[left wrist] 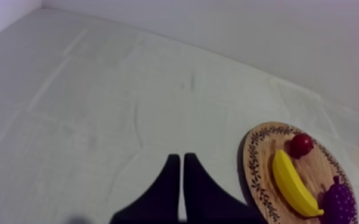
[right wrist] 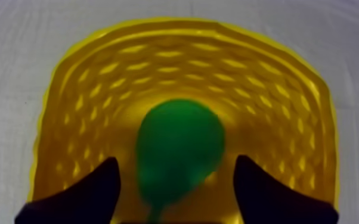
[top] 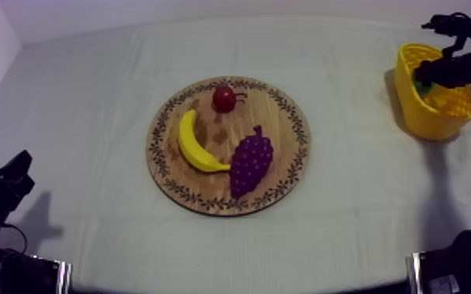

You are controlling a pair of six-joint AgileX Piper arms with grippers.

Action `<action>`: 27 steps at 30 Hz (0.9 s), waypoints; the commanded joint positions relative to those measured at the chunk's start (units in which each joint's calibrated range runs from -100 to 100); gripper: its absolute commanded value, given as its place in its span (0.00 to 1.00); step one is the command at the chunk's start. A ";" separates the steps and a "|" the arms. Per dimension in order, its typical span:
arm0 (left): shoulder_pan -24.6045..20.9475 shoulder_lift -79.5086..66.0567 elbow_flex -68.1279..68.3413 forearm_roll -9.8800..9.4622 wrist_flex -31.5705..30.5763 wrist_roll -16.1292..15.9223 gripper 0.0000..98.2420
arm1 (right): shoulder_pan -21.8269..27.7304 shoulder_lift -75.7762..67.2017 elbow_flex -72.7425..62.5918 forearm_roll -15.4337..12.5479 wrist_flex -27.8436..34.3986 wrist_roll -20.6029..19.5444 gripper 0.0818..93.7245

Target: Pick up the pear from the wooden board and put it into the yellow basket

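Note:
The green pear point(right wrist: 179, 146) lies inside the yellow basket point(right wrist: 176, 53), between the spread fingers of my right gripper point(right wrist: 176, 161), which do not touch it. From above, the right gripper point(top: 430, 76) hangs over the basket point(top: 434, 117) at the far right, and a bit of the pear point(top: 424, 88) peeks out beneath it. The round wooden board point(top: 285, 125) sits mid-table. My left gripper point(left wrist: 180, 173) is shut on nothing, its fingers together as a wedge. It rests low at the left point(top: 8, 184), far from the board.
On the board lie a banana point(top: 193, 142), a bunch of purple grapes point(top: 251, 160) and a small red fruit point(top: 224, 98). The left wrist view shows the board point(left wrist: 265, 149) beyond the fingers, with bare cloth around it.

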 commanded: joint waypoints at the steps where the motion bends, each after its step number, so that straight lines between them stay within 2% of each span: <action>1: 0.01 0.00 0.02 -0.02 0.01 0.00 0.00 | 0.18 0.02 0.03 -0.12 -0.33 -0.07 0.62; 6: 0.01 0.00 0.02 -0.02 0.01 0.00 0.00 | 0.45 -0.06 0.20 -0.40 -0.84 0.14 0.60; 9: 0.01 0.00 0.02 -0.02 0.01 0.00 0.00 | 0.55 -0.40 0.41 -0.44 -1.06 0.06 0.53; 18: 0.01 0.00 0.02 -0.02 0.01 0.00 0.00 | 0.38 -5.92 2.10 -0.43 0.68 -0.35 0.12; 20: 0.01 0.00 0.02 -0.02 0.01 0.00 0.00 | 0.15 -8.65 3.43 -0.42 1.40 -0.32 0.06; 27: 0.01 0.00 0.02 -0.02 0.01 0.01 0.00 | -1.45 -21.93 11.60 -0.50 3.14 -0.47 0.01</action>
